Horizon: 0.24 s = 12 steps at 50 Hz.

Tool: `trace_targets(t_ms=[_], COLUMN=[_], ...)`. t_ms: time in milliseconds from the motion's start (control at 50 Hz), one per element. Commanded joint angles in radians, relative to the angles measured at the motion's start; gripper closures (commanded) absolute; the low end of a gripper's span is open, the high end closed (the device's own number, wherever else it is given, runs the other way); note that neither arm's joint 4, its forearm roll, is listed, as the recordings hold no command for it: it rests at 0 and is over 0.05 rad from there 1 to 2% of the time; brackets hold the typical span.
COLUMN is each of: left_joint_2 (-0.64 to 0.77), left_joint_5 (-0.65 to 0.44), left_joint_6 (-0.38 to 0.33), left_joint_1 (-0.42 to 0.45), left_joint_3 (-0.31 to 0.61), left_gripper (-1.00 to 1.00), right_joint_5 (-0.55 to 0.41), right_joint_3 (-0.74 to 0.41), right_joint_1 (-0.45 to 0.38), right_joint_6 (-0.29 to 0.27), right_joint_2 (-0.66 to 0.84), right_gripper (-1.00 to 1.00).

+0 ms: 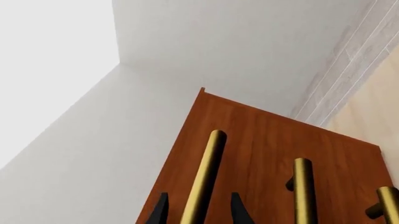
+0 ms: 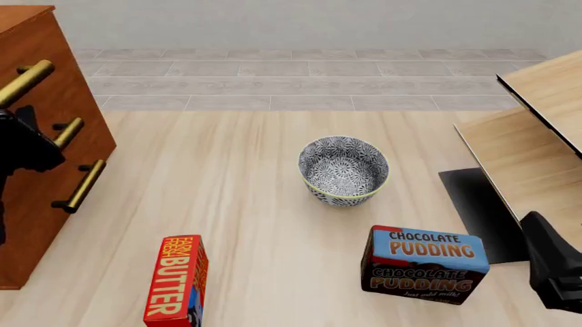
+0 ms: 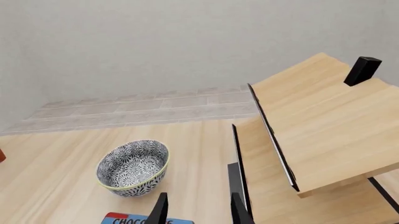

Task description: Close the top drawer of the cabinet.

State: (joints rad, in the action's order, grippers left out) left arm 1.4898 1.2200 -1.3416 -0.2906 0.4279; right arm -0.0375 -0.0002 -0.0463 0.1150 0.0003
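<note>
The cabinet (image 2: pixel 41 177) is a reddish-brown wooden chest at the left edge of the front view, with three brass bar handles. The top drawer's handle (image 2: pixel 24 82) is the uppermost and sticks out toward me. My left gripper (image 2: pixel 23 146) hangs in front of the cabinet, just below that handle. In the left wrist view the left gripper (image 1: pixel 199 212) is open, its two fingers on either side of the top drawer's handle (image 1: pixel 204 172) without closing on it. The drawer seams do not show. My right gripper (image 2: pixel 555 272) is open and empty at the lower right, far from the cabinet.
A patterned bowl (image 2: pixel 344 170) stands mid-floor. A red butter box (image 2: pixel 177 279) and a chocolate pudding box (image 2: pixel 424 264) lie nearer me. Pale light-wood furniture with a black edge (image 2: pixel 536 136) fills the right side, next to my right gripper (image 3: pixel 199 212).
</note>
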Motion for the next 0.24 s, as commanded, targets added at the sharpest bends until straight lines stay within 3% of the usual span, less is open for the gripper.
trace_targets(t_ms=[20, 240], left_joint_2=[0.026, 0.023], left_joint_5=[0.0, 0.0], left_joint_6=[-0.004, 0.003], left_joint_1=[-0.038, -0.053], left_joint_3=[0.024, 0.026], left_gripper=[-1.0, -1.0], right_joint_5=[-0.002, -0.004], right_joint_3=[0.0, 0.0], right_joint_1=[-0.002, -0.003], right_joint_6=[0.001, 0.0], right_joint_2=[0.0, 0.0], right_gripper=[-1.0, -1.0])
